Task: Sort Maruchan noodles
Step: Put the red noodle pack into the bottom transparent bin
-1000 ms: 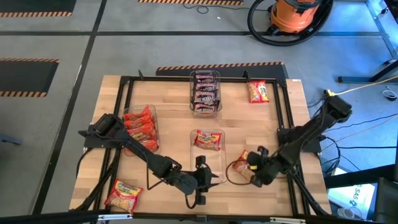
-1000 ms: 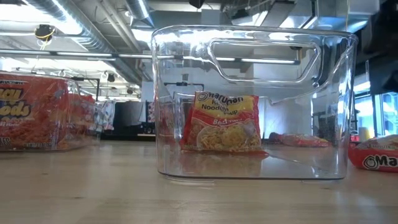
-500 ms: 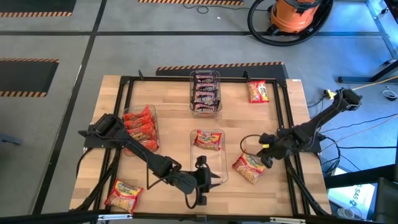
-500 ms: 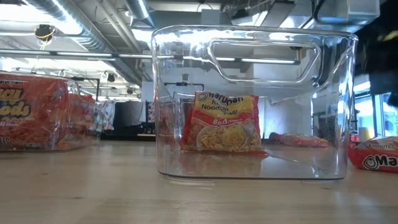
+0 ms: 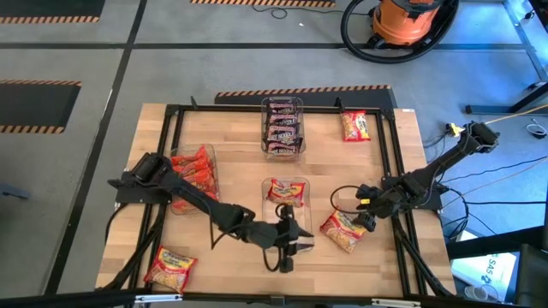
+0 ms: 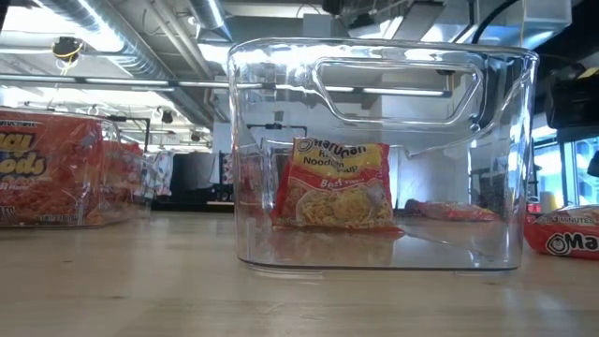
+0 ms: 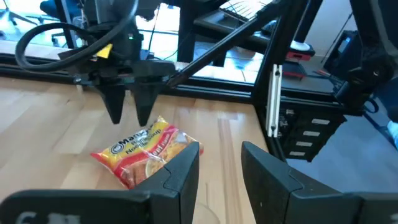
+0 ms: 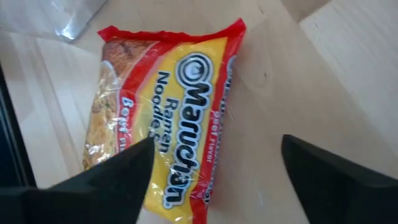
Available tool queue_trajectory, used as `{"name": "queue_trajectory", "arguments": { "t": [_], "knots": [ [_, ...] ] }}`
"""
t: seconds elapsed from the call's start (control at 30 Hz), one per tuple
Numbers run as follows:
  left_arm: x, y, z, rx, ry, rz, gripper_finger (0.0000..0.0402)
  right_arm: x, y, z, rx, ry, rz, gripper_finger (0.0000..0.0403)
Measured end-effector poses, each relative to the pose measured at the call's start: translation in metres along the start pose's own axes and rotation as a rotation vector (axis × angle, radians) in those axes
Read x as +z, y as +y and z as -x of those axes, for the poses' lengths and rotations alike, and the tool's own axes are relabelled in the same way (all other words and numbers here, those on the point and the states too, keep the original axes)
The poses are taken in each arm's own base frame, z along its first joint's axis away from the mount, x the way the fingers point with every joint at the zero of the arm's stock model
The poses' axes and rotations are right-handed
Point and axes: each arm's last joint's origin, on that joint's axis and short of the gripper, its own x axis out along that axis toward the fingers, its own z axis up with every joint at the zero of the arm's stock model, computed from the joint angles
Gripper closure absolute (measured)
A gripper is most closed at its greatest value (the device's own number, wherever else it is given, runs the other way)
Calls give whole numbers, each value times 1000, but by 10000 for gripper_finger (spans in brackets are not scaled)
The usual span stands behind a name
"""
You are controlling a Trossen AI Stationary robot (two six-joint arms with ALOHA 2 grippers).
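Observation:
A red-and-yellow Maruchan packet (image 8: pixel 168 118) lies flat on the wooden table (image 5: pixel 231 197), right of the middle clear bin (image 6: pixel 487 187). My right gripper (image 8: pixel 214 186) hovers open just above the packet's right side (image 5: pixel 342 231), touching nothing. My left gripper (image 7: pixel 221 171) stands open and empty over the near end of the middle bin (image 5: pixel 264 214), facing that packet. Another red-and-yellow packet (image 6: pixel 332 187) stands inside the middle bin. Orange-red packets (image 5: pixel 193 171) fill the left bin, and dark brown ones (image 5: pixel 282 128) fill the far bin.
One loose red-and-yellow packet (image 5: pixel 355 127) lies at the far right of the table. Another (image 5: pixel 169 267) lies at the near left corner. A black frame (image 5: pixel 398 171) runs around the tabletop. Bare wood shows between the left and middle bins.
My right gripper has drawn back toward the table's right edge, away from the packet, which now lies flat on the table near the middle bin. My left gripper has shifted only slightly, still over the near end of the middle bin.

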Motion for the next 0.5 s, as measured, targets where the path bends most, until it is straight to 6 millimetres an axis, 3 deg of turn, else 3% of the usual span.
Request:
{"name": "queue_trajectory", "arguments": {
  "t": [0.13, 0.3, 0.5],
  "knots": [
    [3, 11, -8, -1, -1, 13, 288, 1, 2, 0, 24, -2, 23, 43],
    [-3, 17, -23, -8, 21, 31, 288, -4, -4, -14, 98, -3, -11, 38],
    [-12, 13, -26, -36, 55, 37, 288, -9, -13, -22, 89, -9, -85, 38]
  ]
}}
